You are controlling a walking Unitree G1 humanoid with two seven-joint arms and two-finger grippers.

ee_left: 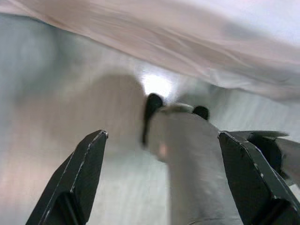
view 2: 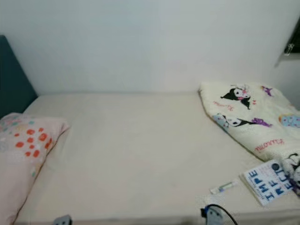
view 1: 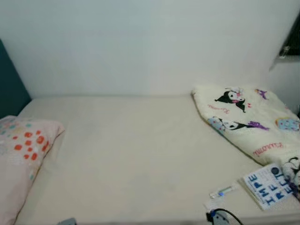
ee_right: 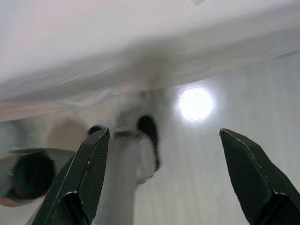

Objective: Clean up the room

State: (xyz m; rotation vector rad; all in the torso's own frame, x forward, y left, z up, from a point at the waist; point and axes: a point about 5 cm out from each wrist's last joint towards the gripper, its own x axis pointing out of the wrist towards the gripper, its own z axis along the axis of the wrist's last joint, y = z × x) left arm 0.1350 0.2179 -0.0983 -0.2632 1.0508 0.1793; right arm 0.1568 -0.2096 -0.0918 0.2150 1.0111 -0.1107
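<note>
A cream bed [view 1: 131, 154] lies in front of me. On its right side, a crumpled cartoon-print blanket [view 1: 248, 119] is bunched up. Below the blanket lies a white booklet with blue letters [view 1: 271, 185], and beside it a small pen-like tube [view 1: 223, 191] and a white scrap [view 1: 213, 204]. A pink pillow with red dots [view 1: 21, 159] rests at the left edge. Both arms hang low beside the bed. My left gripper [ee_left: 161, 135] is open over the pale floor, and my right gripper [ee_right: 164, 131] is open too, nothing between their fingers.
A white wall [view 1: 140, 47] backs the bed, with a teal headboard [view 1: 9, 89] at the left. A black cable loop [view 1: 225, 216] shows at the bed's near edge. In the wrist views the sheet's hanging edge [ee_left: 187, 42] and a grey leg [ee_left: 192, 164] are close by.
</note>
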